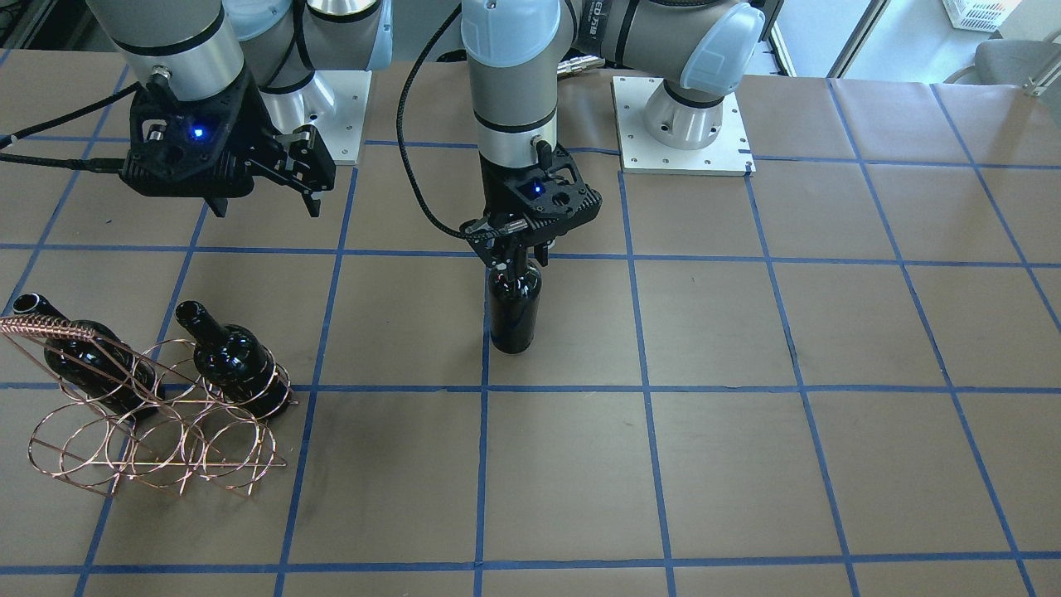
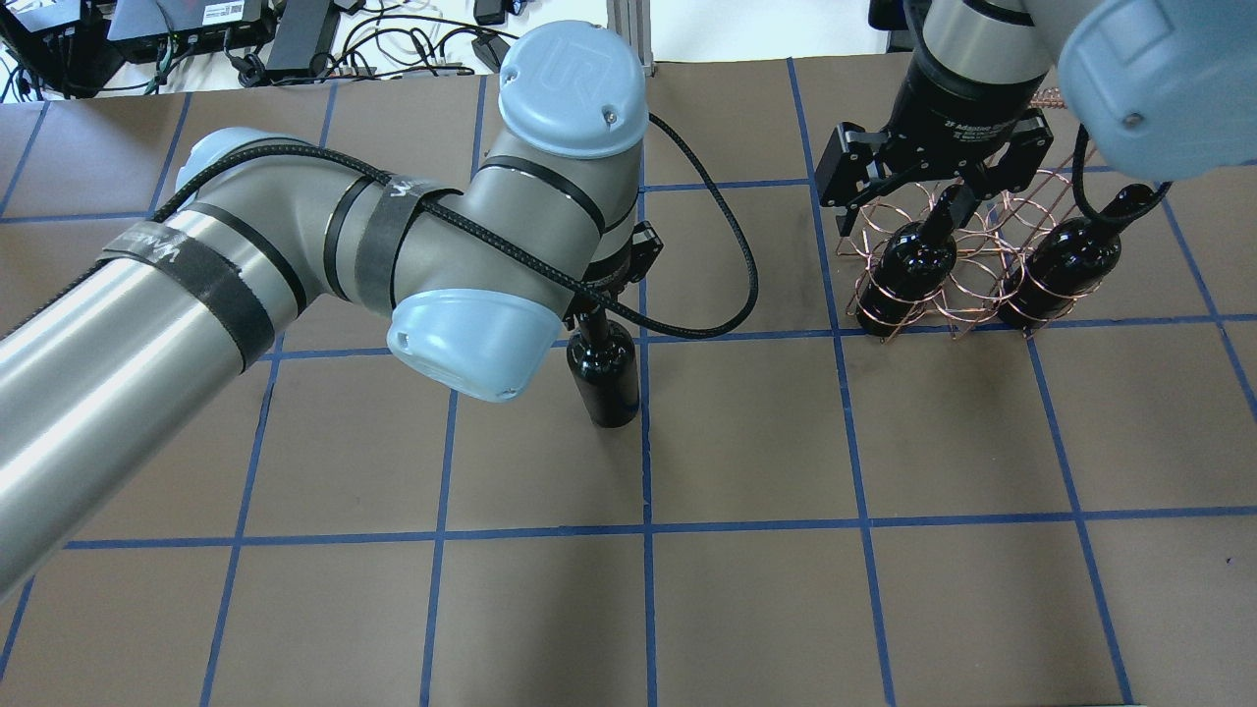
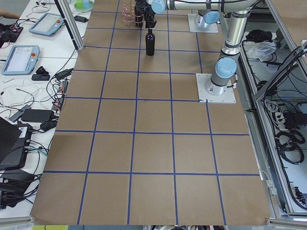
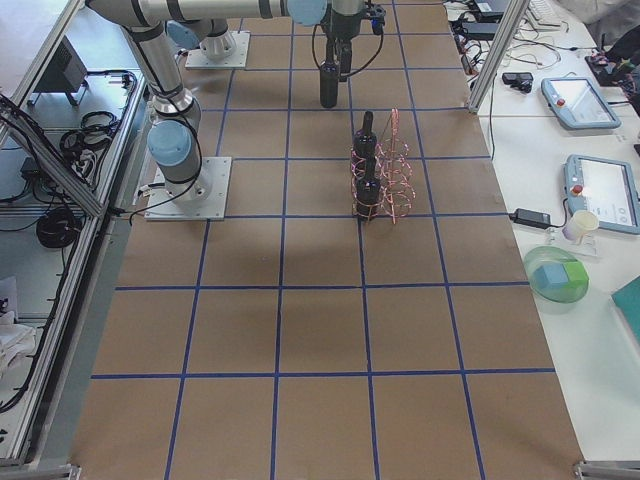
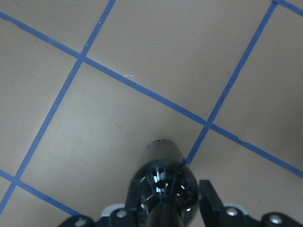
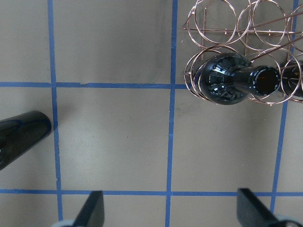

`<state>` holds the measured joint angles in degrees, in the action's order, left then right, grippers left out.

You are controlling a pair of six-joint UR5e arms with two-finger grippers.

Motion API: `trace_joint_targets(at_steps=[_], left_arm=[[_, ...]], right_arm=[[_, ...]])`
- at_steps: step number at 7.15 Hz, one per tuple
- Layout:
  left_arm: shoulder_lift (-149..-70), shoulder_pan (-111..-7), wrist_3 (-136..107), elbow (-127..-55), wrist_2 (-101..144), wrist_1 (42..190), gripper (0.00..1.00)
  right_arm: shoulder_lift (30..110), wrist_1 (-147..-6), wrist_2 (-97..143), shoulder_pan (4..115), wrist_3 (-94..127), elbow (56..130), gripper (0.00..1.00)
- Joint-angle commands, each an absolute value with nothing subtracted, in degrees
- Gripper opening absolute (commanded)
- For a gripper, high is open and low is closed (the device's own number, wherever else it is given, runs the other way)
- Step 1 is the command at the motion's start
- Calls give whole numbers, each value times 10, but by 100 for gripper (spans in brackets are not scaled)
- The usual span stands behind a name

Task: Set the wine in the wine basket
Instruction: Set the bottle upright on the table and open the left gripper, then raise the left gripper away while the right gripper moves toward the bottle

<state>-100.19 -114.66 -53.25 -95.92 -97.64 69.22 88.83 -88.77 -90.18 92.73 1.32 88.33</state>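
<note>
The wine (image 1: 515, 311) is a glossy near-black bottle with no label and a long skinny neck. It's upright near the middle of the worktop (image 1: 746, 456), on a blue tape line, though I can't tell if the base is touching or just off it. The left hand (image 1: 511, 261) is opening around the neck from above, so I'd call this the letting-go step.

Next move, I'd guess: finish letting go of it and leave it standing there. The copper wire rack is well off to the robot's right, with two matching bottles (image 1: 236, 361) lying in it. The right hand (image 1: 265, 199) hangs wide open and empty near the basket.
</note>
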Motion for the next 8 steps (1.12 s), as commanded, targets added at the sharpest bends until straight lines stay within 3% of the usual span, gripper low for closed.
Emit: trace_joint_targets(at_steps=[1,4,6,8], left_arm=[[-1001,-1147,-532,-962,-975,692,99],[-990,-1122,-471,-941,-969,692,99],[-976,-1053,-324,-860,-907,796,99],[-957,-977,-157,-831,-883,854,100]], right_arm=[[888,-888,-902,927,13,883,100],[889,-888,-898,929,18,885,100],[896,-891,-901,927,25,884,100],[910,-910,-889,930,43,884,100]])
